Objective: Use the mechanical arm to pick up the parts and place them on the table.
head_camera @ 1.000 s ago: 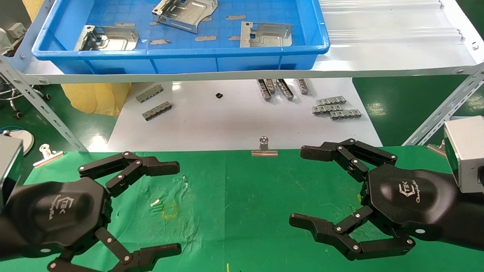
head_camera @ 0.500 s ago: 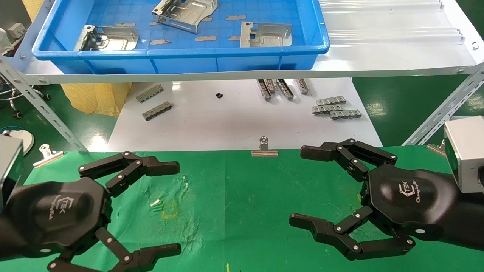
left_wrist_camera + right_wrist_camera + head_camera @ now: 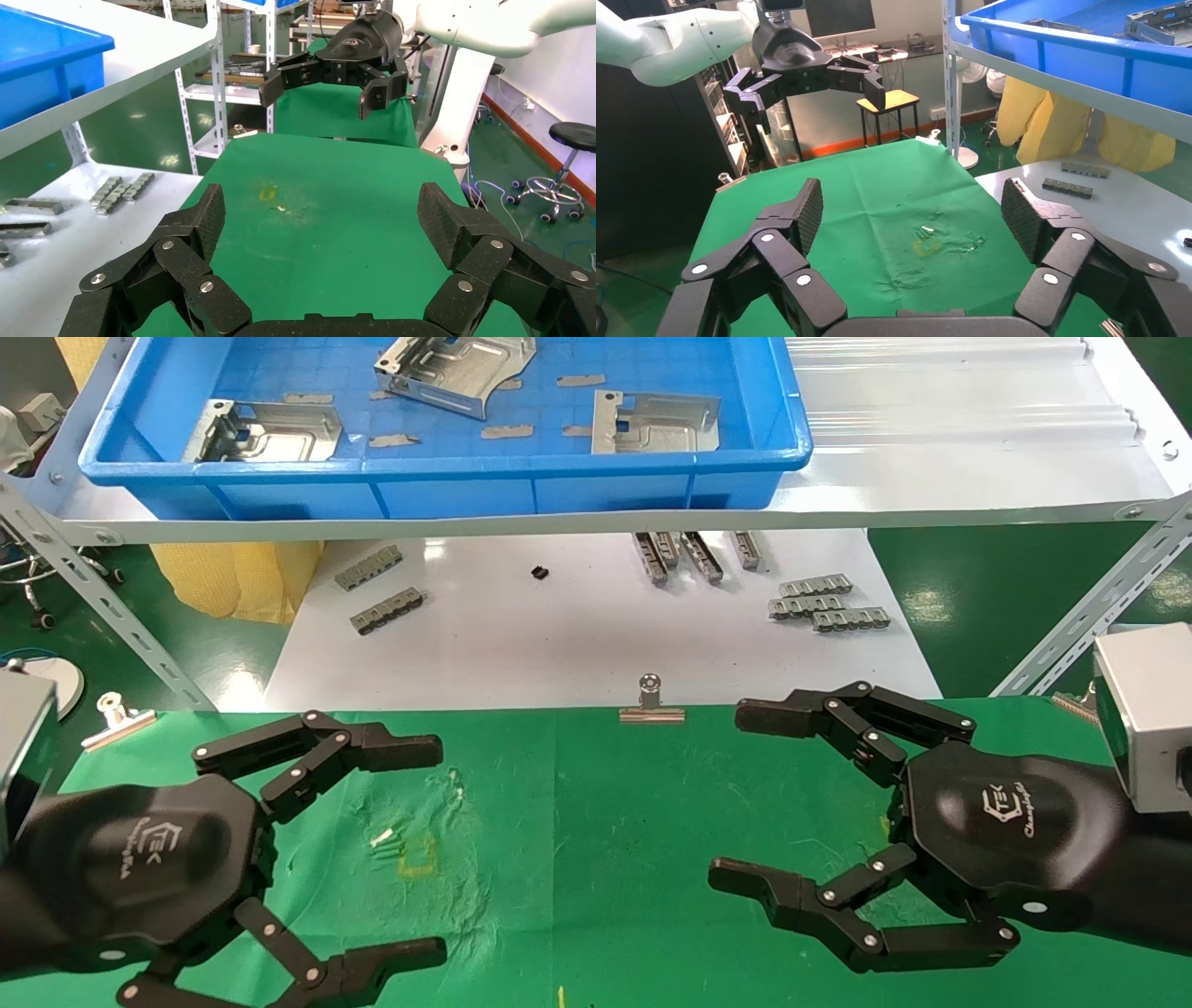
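Both end effectors, left and right, hover open and empty above the green counter. Three metal parts lie in the blue tray at 12 o'clock.

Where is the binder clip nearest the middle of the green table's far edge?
In the head view the binder clip sits at the centre of the table's far edge, against the white board, between the left gripper and right gripper.
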Robot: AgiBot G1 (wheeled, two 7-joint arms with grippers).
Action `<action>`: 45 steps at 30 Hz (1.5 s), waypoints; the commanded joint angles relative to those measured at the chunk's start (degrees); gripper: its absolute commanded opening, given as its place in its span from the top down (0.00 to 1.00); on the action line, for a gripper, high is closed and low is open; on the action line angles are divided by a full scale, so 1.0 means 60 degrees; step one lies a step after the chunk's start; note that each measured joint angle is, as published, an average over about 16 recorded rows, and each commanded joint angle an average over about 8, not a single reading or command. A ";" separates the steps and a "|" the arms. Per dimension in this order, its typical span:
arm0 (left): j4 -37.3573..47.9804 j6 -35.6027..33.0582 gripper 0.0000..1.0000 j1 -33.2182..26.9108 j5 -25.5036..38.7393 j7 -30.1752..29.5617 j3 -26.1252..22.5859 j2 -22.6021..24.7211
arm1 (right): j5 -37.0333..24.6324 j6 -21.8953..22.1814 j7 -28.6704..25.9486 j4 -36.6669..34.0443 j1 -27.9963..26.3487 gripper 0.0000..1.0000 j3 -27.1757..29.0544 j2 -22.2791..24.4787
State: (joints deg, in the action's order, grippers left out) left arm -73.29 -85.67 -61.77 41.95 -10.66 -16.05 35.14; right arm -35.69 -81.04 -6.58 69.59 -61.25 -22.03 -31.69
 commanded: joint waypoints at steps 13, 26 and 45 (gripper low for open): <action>0.0000 0.0000 0.00 0.0000 0.0000 0.0000 0.0000 0.0000 | 0.0000 0.0000 0.0000 0.0000 0.0000 1.00 0.0000 0.0000; 0.0000 0.0000 0.00 0.0000 0.0000 0.0000 0.0000 0.0000 | 0.0000 0.0000 0.0000 0.0000 0.0000 1.00 0.0000 0.0000; 0.0487 0.0352 0.00 -0.1456 0.0538 -0.0103 -0.0080 0.0428 | 0.0000 0.0000 0.0000 0.0000 0.0000 1.00 0.0000 0.0000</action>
State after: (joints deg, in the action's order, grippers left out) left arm -68.33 -83.02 -71.98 46.76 -11.37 -17.34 38.68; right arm -35.69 -81.05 -6.58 69.59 -61.25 -22.03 -31.69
